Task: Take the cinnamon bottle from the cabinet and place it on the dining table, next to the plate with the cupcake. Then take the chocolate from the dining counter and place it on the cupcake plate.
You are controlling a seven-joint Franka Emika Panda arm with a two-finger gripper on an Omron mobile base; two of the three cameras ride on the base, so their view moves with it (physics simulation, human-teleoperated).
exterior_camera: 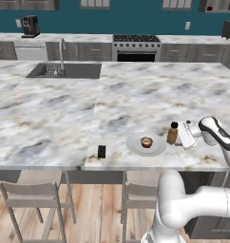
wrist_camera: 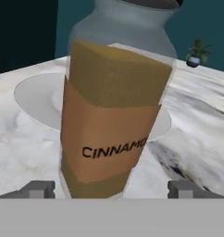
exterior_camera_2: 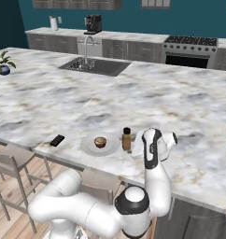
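Observation:
The cinnamon bottle (exterior_camera: 172, 134) (exterior_camera_2: 127, 139) stands upright on the marble dining table (exterior_camera: 64, 109), just right of the white plate (exterior_camera: 136, 147) (exterior_camera_2: 91, 145) that bears the cupcake (exterior_camera: 146, 142) (exterior_camera_2: 100, 142). My gripper (exterior_camera: 179, 136) (exterior_camera_2: 134, 145) is level with the bottle and open. In the hand view the bottle (wrist_camera: 111, 129) sits between the two spread fingertips (wrist_camera: 37, 190) with a gap on each side, and my gripper (wrist_camera: 111, 190) touches nothing. The plate (wrist_camera: 37, 99) lies behind the bottle. The black chocolate (exterior_camera: 101, 151) (exterior_camera_2: 57, 140) lies flat left of the plate, near the front edge.
The table's front edge runs close below the plate, with chairs (exterior_camera: 31, 199) tucked under it. A sink (exterior_camera: 64, 70) with a faucet is set into the far left of the top. A stove (exterior_camera: 136, 45) and coffee machine (exterior_camera: 29, 26) line the back wall. A potted plant (exterior_camera_2: 3, 63) stands far left.

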